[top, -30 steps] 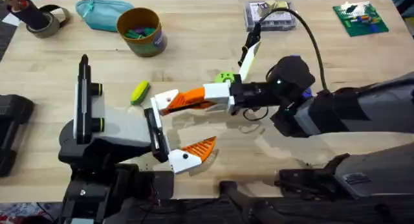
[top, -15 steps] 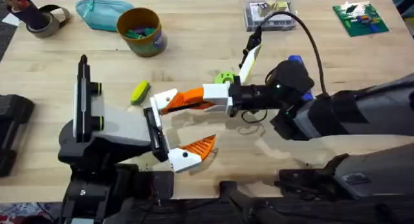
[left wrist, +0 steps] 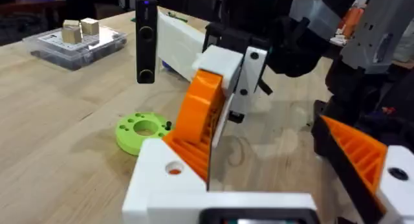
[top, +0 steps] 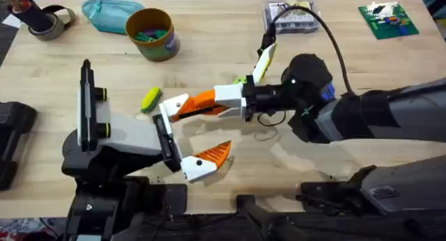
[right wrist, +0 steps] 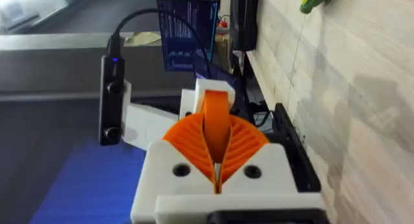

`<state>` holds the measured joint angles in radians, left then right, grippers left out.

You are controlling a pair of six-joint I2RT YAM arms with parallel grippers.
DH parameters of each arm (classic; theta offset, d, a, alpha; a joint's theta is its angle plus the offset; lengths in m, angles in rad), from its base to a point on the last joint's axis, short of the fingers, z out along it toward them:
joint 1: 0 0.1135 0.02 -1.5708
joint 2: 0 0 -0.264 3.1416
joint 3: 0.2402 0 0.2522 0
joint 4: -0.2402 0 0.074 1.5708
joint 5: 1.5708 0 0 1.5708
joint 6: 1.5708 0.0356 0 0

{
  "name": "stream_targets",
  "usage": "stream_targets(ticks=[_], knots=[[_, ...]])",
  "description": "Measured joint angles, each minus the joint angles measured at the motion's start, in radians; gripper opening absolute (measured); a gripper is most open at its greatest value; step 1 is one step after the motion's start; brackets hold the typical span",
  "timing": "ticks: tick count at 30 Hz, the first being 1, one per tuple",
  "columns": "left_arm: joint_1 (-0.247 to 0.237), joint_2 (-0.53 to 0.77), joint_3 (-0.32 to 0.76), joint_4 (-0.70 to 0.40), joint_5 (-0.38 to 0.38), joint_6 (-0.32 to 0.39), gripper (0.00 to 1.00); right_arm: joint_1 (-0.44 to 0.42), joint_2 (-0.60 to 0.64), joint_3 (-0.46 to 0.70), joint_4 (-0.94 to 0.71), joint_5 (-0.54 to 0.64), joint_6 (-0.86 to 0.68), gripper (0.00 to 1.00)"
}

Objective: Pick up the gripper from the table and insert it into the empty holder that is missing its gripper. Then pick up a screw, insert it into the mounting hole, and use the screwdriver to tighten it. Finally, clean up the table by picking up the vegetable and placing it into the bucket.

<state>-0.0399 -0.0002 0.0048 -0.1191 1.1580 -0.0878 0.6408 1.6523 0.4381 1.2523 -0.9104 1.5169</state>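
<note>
Both right fingers [top: 182,107] pinch gripper [right wrist: 217,123] at holder [top: 174,105].

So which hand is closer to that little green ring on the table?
Right. The right hand stretches just past the green ring, which lies close beside its back end. The left hand sits farther off, toward the table's near edge.

The gripper [top: 194,104], an orange ribbed wedge, is off the table, lying level, its end at the white holder [top: 175,104]. The vegetable [top: 150,99], yellow-green and oblong, lies on the table just beside the holder. The mustard bucket [top: 164,43] stands upright farther back, holding small items. The screwdriver's [top: 327,93] blue handle is mostly hidden.
</note>
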Motion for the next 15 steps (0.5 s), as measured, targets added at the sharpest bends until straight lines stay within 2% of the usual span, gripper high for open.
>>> stream_targets(ticks=[7,15], knots=[[0.007,0.0,0.0,0.004,-0.03,0.0,0.991,-0.007,0.051,0.056,-0.003,-0.033,0.0,0.01],[0.007,0.0,0.0,0.003,-0.022,0.0,0.991,-0.023,0.054,0.075,-0.034,-0.087,0.009,0.009]])
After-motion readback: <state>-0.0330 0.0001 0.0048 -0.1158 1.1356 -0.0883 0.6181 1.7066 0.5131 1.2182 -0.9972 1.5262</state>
